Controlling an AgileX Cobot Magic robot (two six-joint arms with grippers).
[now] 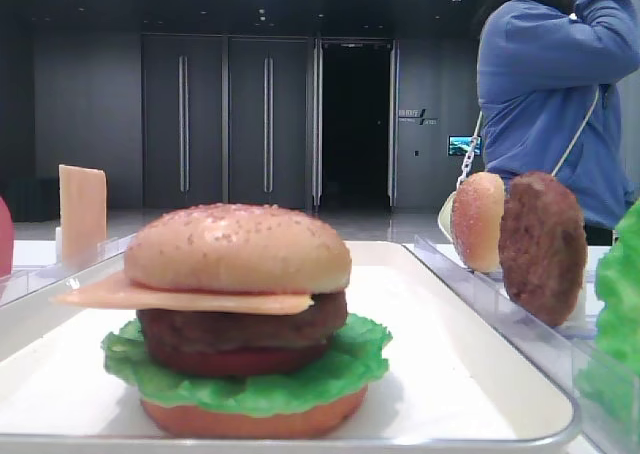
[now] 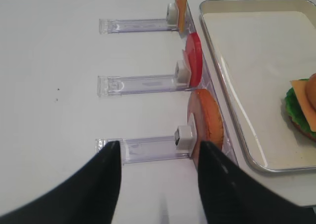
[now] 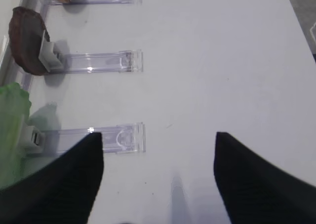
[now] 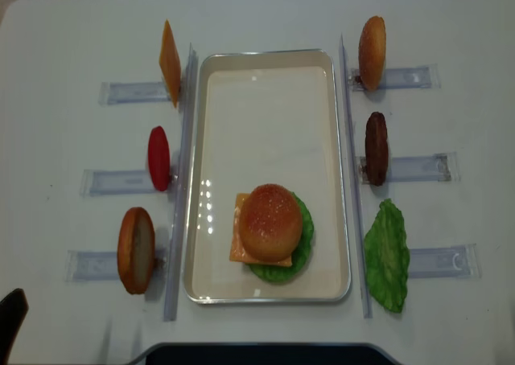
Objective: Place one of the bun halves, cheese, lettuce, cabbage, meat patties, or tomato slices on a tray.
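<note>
In the high exterior view no gripper shows; the white tray [image 1: 480, 374] carries a finished stack: a flat bottom bun, lettuce [image 1: 360, 359], a tomato slice, a meat patty [image 1: 240, 326], cheese [image 1: 180, 296] and the domed bun top [image 1: 238, 246], so I judge that the placing is nearly or fully done. On the right a spare bun [image 1: 477, 220] and a spare patty [image 1: 542, 246] stand on edge in clear racks, probably so that a gripper can take them by their thin sides. In the right wrist view the right gripper [image 3: 158, 177] has its jaws wide apart and holds nothing; a clear rack [image 3: 94, 137] lies just ahead of its left finger, with a green leaf [image 3: 12, 130] far to the left of it and a dark patty [image 3: 27, 41] further ahead on the left. In the left wrist view the left gripper [image 2: 158, 184] is also wide and empty; an orange-brown bun disc [image 2: 207, 120] stands just ahead of its right finger, then a red tomato slice [image 2: 194, 58] and an orange cheese slice [image 2: 181, 7] further ahead, and the tray with the burger lies to its right. In the overhead view the tray [image 4: 265, 63] sits in the middle with the burger [image 4: 272, 224] in its nearer half and the racks on both sides; only a dark corner at the lower left may be part of the left arm, I cannot tell.
</note>
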